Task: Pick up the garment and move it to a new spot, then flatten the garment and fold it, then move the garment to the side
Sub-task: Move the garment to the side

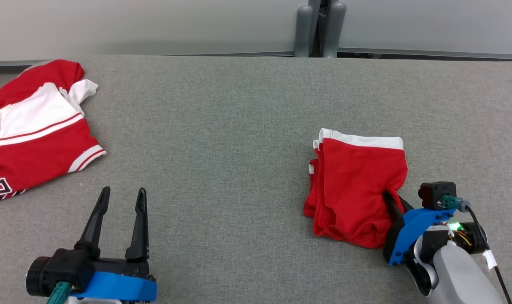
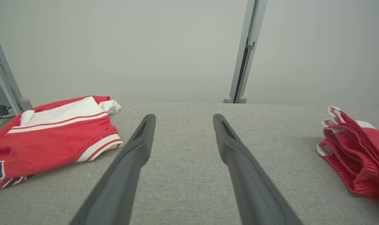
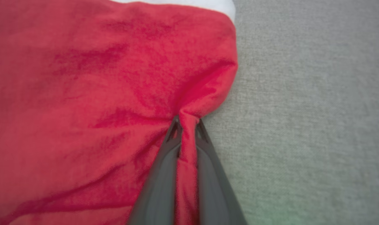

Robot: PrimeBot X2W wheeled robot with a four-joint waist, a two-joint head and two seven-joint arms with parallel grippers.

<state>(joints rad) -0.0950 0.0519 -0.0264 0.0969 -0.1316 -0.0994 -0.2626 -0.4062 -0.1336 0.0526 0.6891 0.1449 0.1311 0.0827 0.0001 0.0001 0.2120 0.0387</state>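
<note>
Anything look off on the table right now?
Mostly tidy. The folded red garment is puckered near its right edge, where the right claw pinches a ridge of cloth, so the fold looks pulled askew. The red-and-white jersey lies rumpled, unfolded, at the far left of the table.

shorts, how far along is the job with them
Done, by the look of it: the shorts lie folded in layers on the table. In hand: the right gripper is shut on a pinch of red cloth at their right edge, while the left gripper stands open, apart from them. Left: carrying the shorts to the side.
</note>
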